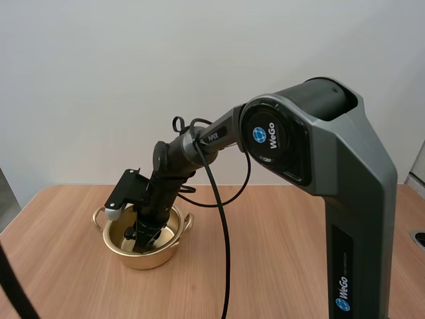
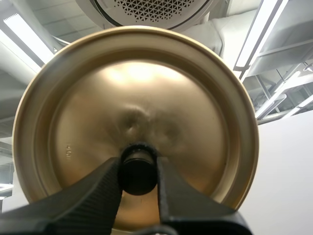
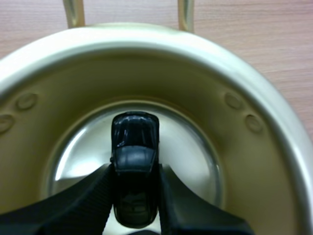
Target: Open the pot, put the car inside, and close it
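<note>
A gold pot (image 1: pixel 147 256) stands uncovered on the wooden table, and my right gripper (image 1: pixel 143 244) reaches down into it. In the right wrist view the fingers pinch a small black toy car (image 3: pixel 134 164) low inside the pot (image 3: pixel 274 161), just over its shiny floor. My left gripper (image 2: pixel 139 183) is shut on the black knob (image 2: pixel 138 169) of the gold lid (image 2: pixel 146 98), which it holds up in the air with the lid's top face toward the camera.
The wooden table (image 1: pixel 279 266) stretches bare to the right of the pot. My right arm's tall grey upper link stands at the right front. The pot's two loop handles (image 3: pixel 73 12) point away from the right gripper.
</note>
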{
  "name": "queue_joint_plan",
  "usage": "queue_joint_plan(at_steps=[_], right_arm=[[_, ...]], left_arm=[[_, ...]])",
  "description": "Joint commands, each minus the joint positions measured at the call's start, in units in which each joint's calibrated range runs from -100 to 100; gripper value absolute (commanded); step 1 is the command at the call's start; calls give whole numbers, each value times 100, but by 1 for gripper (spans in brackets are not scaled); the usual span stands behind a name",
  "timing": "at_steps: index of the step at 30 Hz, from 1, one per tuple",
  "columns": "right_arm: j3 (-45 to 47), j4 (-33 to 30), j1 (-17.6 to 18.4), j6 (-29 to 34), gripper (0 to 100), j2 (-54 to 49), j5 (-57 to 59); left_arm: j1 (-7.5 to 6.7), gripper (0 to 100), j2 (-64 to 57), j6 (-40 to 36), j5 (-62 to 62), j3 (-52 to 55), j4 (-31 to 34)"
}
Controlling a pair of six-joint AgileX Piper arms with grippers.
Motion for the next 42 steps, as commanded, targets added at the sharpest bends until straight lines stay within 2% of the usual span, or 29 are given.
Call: queue_joint_plan(at_steps=[1,6,7,20,29,33,35,37,39,41,42], right_arm=[[-4,-97,1,169,35,5,-73],[-4,-395,1,469,66,5,-258],[-4,-407,1,469,69,5,-258],[-4,-407,1,493,69,-60,-258],[-4,-384,1,504,69,-880,-391],[-4,-419,-33,702,69,-1547,-415],[-4,-420,-96,764,65,-1924,-458],[-4,-407,-219,880,55,-2376,-538],[-4,-407,-400,1002,35,-2784,-592],[-4,-407,-622,1047,7,-3209,-592],[-4,-407,-724,1047,0,-3400,-592]], left_arm=[[3,0,3,8,31,-3,-7],[3,0,3,8,31,-3,-7],[3,0,3,8,31,-3,-7],[3,0,3,8,31,-3,-7],[3,0,3,8,31,-3,-7],[3,0,3,8,31,-3,-7],[3,0,3,8,31,-3,-7],[3,0,3,8,31,-3,-7],[3,0,3,8,31,-3,-7],[3,0,3,8,54,-3,-7],[3,0,3,8,93,-3,-7]])
